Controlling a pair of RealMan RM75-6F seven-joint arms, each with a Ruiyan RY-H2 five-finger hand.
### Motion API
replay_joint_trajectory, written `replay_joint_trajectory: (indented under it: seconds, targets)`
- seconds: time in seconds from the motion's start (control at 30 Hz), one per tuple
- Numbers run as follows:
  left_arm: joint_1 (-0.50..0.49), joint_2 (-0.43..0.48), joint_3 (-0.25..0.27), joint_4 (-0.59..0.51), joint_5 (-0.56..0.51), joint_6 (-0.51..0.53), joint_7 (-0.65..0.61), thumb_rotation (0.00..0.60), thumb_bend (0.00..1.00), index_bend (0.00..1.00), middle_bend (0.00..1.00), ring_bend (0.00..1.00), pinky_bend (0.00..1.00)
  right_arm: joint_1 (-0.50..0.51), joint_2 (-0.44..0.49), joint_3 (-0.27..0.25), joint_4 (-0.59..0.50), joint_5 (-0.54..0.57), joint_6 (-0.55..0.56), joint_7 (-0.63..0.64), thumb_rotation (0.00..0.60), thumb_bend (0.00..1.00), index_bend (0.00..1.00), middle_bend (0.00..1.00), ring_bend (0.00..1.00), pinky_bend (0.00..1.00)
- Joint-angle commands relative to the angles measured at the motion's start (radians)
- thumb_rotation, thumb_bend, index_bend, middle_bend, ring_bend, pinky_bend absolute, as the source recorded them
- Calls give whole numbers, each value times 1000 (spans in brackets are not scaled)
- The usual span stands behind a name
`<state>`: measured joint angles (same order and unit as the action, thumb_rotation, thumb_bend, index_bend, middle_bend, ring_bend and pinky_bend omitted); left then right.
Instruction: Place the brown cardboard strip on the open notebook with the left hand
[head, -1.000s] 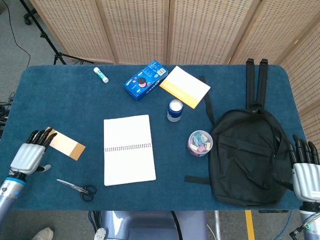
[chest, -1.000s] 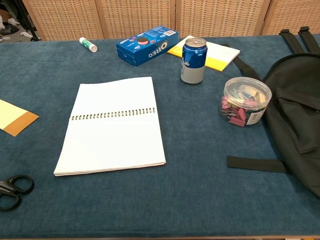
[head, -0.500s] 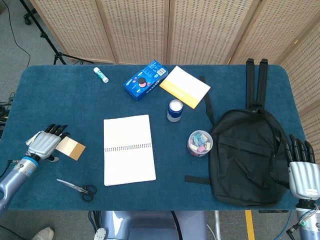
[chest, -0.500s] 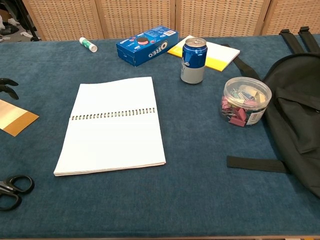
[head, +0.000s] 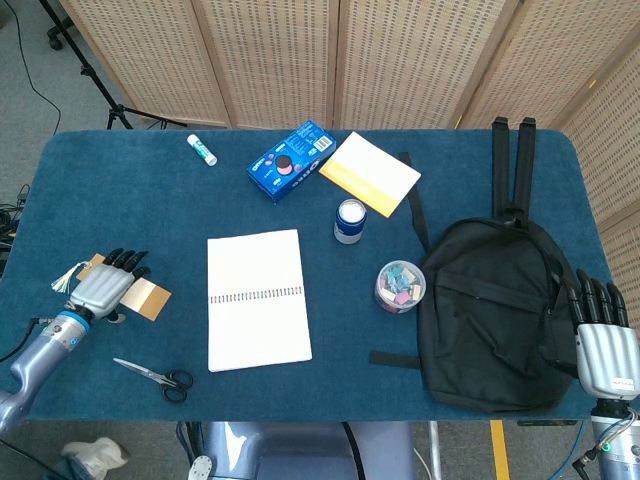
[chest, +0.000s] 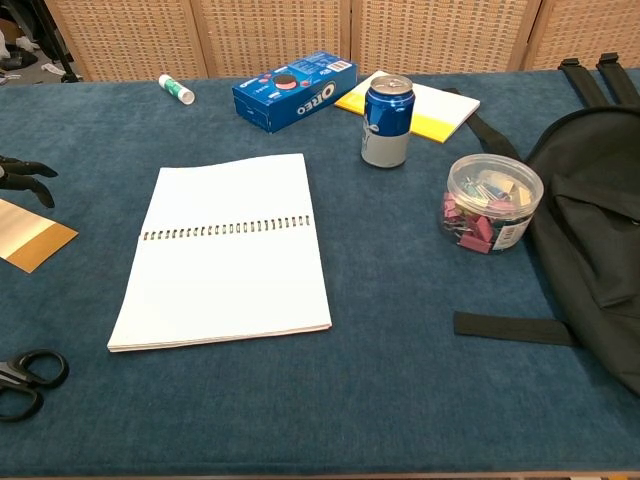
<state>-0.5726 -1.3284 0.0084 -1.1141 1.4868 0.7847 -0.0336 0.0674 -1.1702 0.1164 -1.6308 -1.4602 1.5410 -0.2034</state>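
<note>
Readable writing: "OREO" on the blue cookie box (chest: 295, 91), far side of the table (head: 130, 210). The blue can (chest: 386, 121) has white markings, too small to read.

Count: 1 open notebook (head: 258, 299) w/ spiral binding, centre-left; 1 brown cardboard strip (head: 148, 298) left of it, well apart from it; 1 pr black-handled scissors (head: 156, 375) near edge, left; 1 glue stick (head: 201, 149) far left; 1 yellow-and-white pad (head: 370, 173) just right of the box; 1 clear tub of coloured clips (chest: 493, 202); 1 black backpack (head: 495, 310) on the right.

Left hand (head: 105, 285) lies over the strip's left part, back upward, dark fingers (head: 132, 260) a little apart and pointing far-right; can't tell if it actually grips the strip. Right hand (head: 603, 335) at near right corner beside the backpack, fingers straight, slightly spread, holding nothing.
</note>
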Motion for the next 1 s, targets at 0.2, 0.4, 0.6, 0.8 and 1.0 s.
replay_joint_trajectory:
  seconds: [0.2, 0.4, 0.6, 0.8, 1.0]
  targets:
    - [-13, -3, -2, -23, -45, -34, 41, 600, 110, 270, 0, 0, 0, 0, 0, 1, 0, 4, -1, 0, 600, 0, 0, 0, 0, 0]
    - [-9, -6, -4, -34, -65, -24, 43, 600, 158, 491, 0, 0, 0, 2, 1, 0, -1, 5, -5, 3, 600, 0, 0, 0, 0, 0]
    - [-5, -3, 1, -44, -65, -9, 38, 600, 189, 589, 0, 0, 0, 1, 1, -1, -2, 3, -4, 5, 600, 0, 0, 0, 0, 0]
    - [0, 13, 1, -80, -61, 23, 34, 600, 188, 591, 0, 0, 0, -1, 6, 0, -7, 3, 0, 14, 600, 0, 0, 0, 0, 0]
    - [5, 58, -11, -173, -70, 61, 53, 600, 192, 598, 0, 0, 0, -1, 12, 0, -10, 2, 0, 23, 600, 0, 0, 0, 0, 0]
